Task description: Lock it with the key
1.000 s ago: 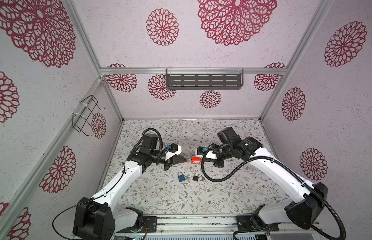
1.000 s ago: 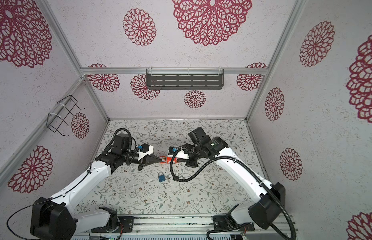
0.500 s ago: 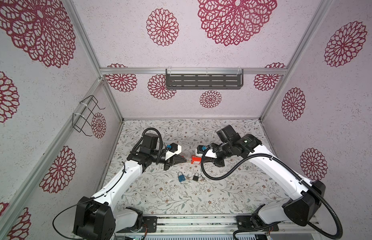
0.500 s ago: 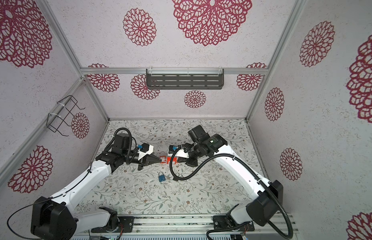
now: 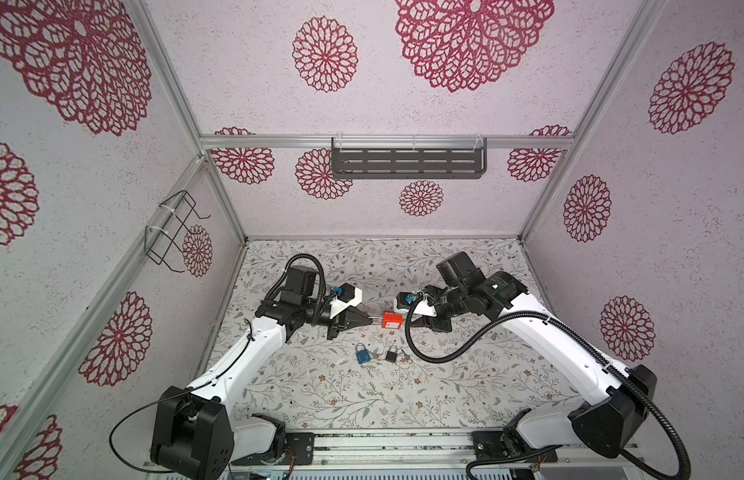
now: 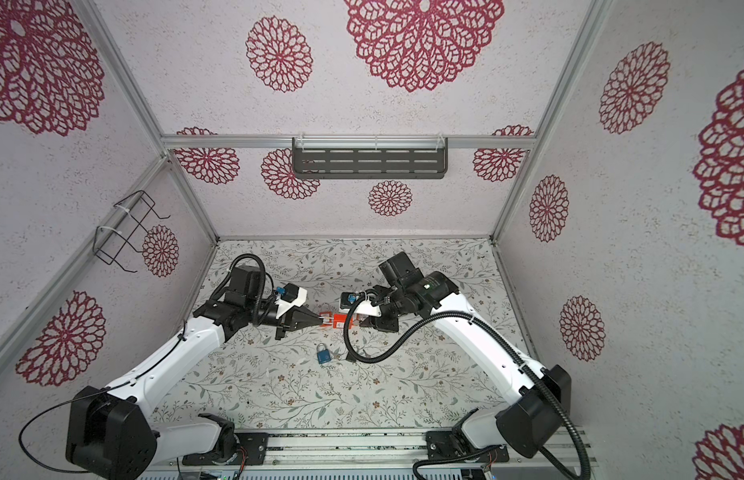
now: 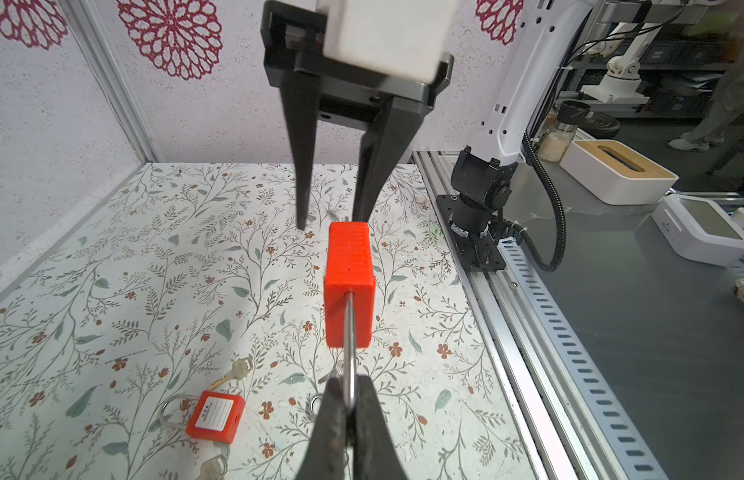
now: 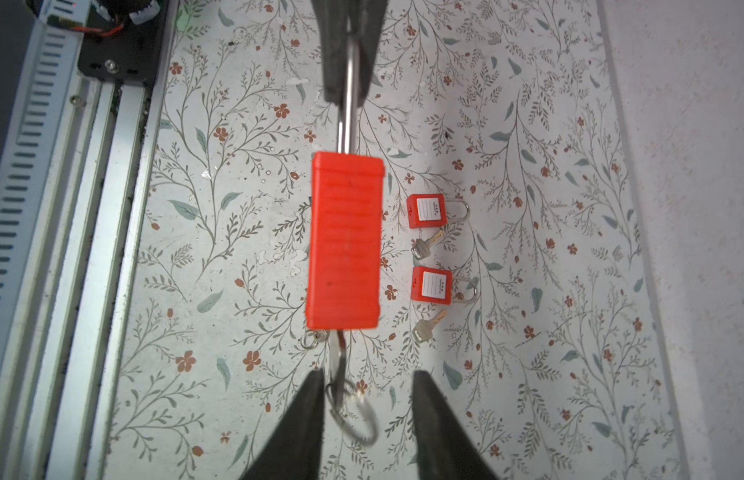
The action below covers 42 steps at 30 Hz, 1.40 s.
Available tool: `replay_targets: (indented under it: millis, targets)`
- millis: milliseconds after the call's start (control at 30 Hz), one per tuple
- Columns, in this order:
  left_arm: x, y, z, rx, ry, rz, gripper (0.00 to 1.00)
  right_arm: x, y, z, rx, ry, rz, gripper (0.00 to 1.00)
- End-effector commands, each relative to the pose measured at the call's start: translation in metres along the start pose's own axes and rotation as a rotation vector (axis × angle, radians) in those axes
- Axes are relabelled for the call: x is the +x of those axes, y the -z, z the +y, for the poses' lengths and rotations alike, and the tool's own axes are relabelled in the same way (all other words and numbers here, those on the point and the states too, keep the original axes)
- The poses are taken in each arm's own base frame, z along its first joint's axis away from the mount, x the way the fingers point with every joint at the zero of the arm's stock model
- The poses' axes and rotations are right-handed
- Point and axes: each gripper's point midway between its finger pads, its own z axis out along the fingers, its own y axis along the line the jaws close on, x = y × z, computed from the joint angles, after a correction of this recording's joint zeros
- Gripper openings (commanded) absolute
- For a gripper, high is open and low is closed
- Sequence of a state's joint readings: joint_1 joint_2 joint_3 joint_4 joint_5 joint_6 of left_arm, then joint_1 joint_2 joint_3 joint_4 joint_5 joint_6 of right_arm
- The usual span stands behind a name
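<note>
The left hand (image 7: 348,390) is clamped shut on the steel shackle (image 7: 349,332) of the red padlock (image 7: 348,286). The padlock has a ribbed, oblong plastic body and is held level in the air above the floral worktop (image 7: 154,291). In both top views the two arms reach in low from opposite sides, hands pointing at each other with the padlock between them. The right hand (image 8: 366,374) stands open, its fingers apart at the padlock's far end. The key (image 8: 340,345) sticks out of that end. Its wire ring (image 8: 357,415) dangles between the fingers, close to one; whether they touch cannot be told. Below, a smaller padlock (image 8: 426,212) and a second small padlock (image 8: 431,284) lie side by side on the worktop.
</note>
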State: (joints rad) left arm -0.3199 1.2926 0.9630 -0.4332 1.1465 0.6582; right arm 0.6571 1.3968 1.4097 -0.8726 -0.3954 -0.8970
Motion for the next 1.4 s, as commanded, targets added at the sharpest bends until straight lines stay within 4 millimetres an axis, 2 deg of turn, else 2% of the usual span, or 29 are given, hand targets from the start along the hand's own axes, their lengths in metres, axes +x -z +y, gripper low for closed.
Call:
replay_targets:
  millis: [0, 167, 533, 733, 1033, 1233, 1367]
  targets:
    - [-0.018, 0.004, -0.004, 0.027, -0.041, -0.044, 0.00, -0.007, 0.015, -0.003, 0.049, 0.009, -0.029, 0.49]
    - [-0.019, 0.004, -0.004, 0.031, -0.042, -0.049, 0.00, -0.009, 0.013, 0.005, 0.012, -0.029, -0.064, 0.48]
    - [-0.022, 0.003, -0.003, 0.027, -0.052, -0.052, 0.00, -0.019, 0.008, 0.014, -0.066, -0.067, -0.119, 0.30]
    - [-0.023, 0.003, -0.003, 0.025, -0.057, -0.053, 0.00, -0.015, 0.004, 0.018, -0.098, -0.080, -0.104, 0.19]
    - [-0.024, 0.003, -0.004, 0.025, -0.060, -0.055, 0.00, -0.013, 0.001, 0.023, -0.140, -0.082, -0.086, 0.08]
    - [-0.020, 0.003, -0.005, 0.021, -0.068, -0.042, 0.00, -0.009, 0.004, 0.023, -0.164, -0.083, -0.066, 0.00]
    - [-0.015, 0.004, -0.008, 0.019, -0.080, -0.016, 0.00, -0.008, 0.009, 0.019, -0.194, -0.113, -0.078, 0.00]
